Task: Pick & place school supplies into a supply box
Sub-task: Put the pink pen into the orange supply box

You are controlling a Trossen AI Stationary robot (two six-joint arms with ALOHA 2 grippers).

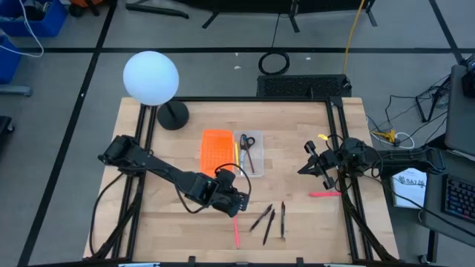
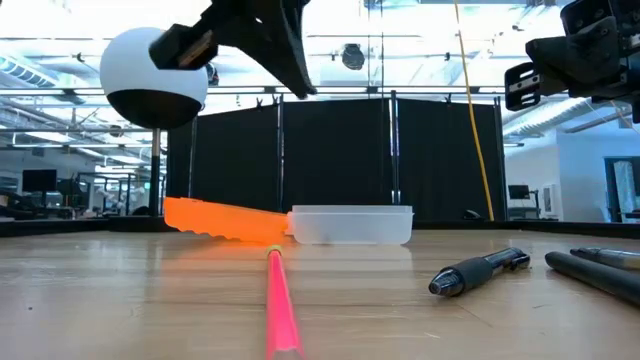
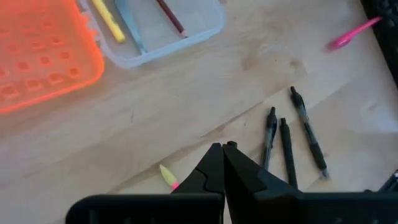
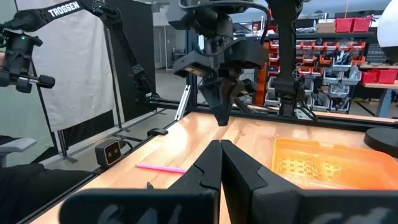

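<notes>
One pink pen point(image 3: 170, 178) directly below left gripper point(image 3: 222, 149) (fingers closed)

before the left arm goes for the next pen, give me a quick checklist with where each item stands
1. Left gripper empty: ok, fingers shut, holding nothing, hovering above the table.
2. Left gripper open for a grasp: not ok, shut.
3. Supply box reachable: ok, it sits beside the orange tray, with scissors and a yellow pencil inside.
4. Nearest target free: ok, pink pen lies alone on the wood near the left gripper.
5. Three dark pens apart enough for a single pick: ok.
6. Right gripper out of the way: ok, at the table's right edge, shut.
</notes>
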